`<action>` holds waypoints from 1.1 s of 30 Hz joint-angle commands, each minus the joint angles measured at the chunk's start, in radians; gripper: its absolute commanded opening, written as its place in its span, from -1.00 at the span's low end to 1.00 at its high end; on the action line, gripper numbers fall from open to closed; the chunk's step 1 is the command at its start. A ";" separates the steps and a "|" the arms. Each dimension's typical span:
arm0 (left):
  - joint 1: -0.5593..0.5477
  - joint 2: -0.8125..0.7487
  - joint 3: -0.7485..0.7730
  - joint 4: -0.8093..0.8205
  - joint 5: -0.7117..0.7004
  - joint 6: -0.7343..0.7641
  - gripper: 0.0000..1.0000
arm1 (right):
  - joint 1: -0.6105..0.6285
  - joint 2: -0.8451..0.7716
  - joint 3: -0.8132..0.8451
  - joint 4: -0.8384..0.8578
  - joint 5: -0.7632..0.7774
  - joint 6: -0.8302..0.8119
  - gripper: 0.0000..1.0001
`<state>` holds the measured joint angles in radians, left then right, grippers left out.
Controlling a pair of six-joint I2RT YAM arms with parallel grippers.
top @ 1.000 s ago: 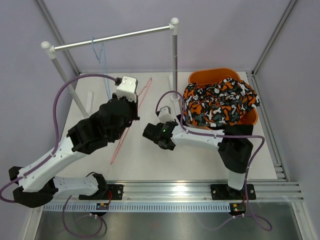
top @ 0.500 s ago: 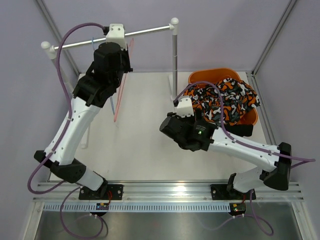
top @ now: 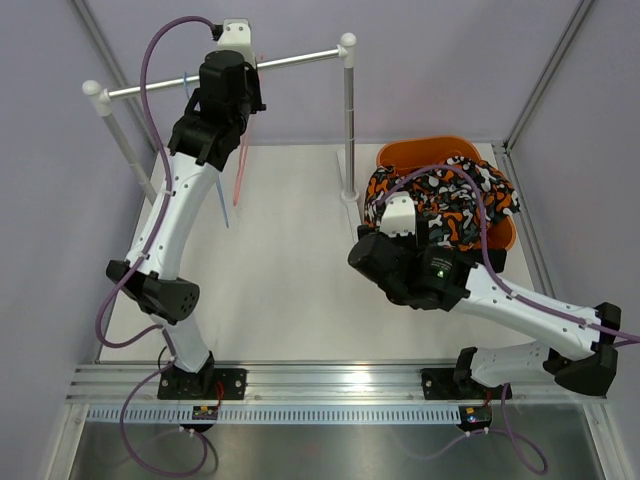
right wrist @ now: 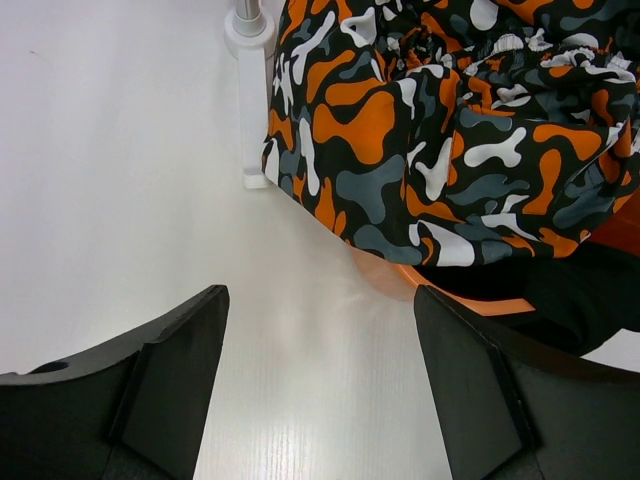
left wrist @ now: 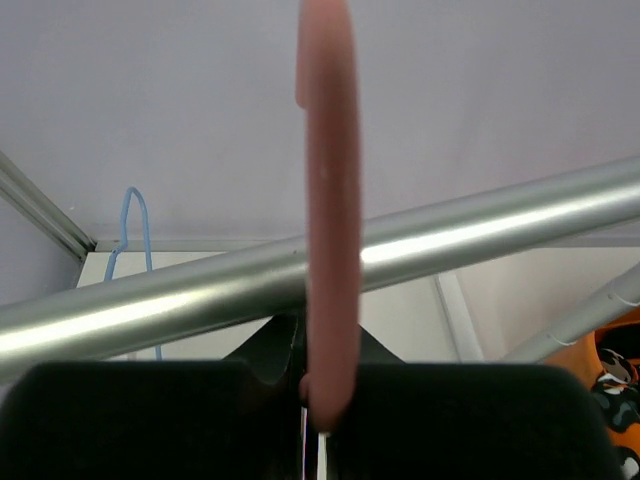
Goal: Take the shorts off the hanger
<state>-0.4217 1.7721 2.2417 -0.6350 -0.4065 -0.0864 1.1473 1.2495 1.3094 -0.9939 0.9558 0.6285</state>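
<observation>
The camouflage shorts [top: 445, 205] lie bunched in the orange basket [top: 420, 150] at the right; they fill the top right of the right wrist view [right wrist: 450, 130]. Black cloth [right wrist: 575, 300], seemingly the black shorts, shows below the basket's near rim [right wrist: 480, 303]. My left gripper [top: 243, 100] is raised at the rack's rail [top: 290, 65] and is shut on a bare pink hanger [top: 240, 170], whose hook [left wrist: 330, 200] crosses the rail [left wrist: 500, 215]. My right gripper [right wrist: 320, 295] is open and empty above the table, left of the basket.
A bare blue hanger [top: 190, 90] hangs on the rail left of the pink one, also in the left wrist view [left wrist: 135, 215]. The rack's right post [top: 349, 120] stands on its foot [right wrist: 248, 30] beside the basket. Enclosure walls surround the table.
My left arm has carried the pink hanger, already high over the table, over to the rail. My right arm has risen, beside the basket.
</observation>
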 commanded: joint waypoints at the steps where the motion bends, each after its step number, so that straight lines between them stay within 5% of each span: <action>1: 0.030 0.027 0.029 0.069 0.057 -0.026 -1.00 | 0.005 -0.062 -0.012 -0.029 0.009 0.026 0.68; 10: 0.040 0.003 -0.145 0.103 0.103 -0.070 -0.99 | 0.003 -0.117 -0.058 -0.051 -0.012 0.074 0.69; 19: 0.040 -0.091 -0.333 0.167 0.133 -0.090 -0.78 | 0.003 -0.150 -0.071 -0.068 -0.038 0.096 0.69; 26: 0.038 -0.145 -0.347 0.161 0.156 -0.085 -0.48 | 0.003 -0.148 -0.076 -0.061 -0.051 0.100 0.70; 33: 0.038 -0.246 -0.346 0.153 0.169 -0.081 0.05 | 0.003 -0.148 -0.075 -0.028 -0.066 0.082 0.71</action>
<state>-0.3874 1.6249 1.8870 -0.5224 -0.2630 -0.1654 1.1473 1.1110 1.2354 -1.0439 0.8909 0.7036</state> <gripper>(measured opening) 0.499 0.852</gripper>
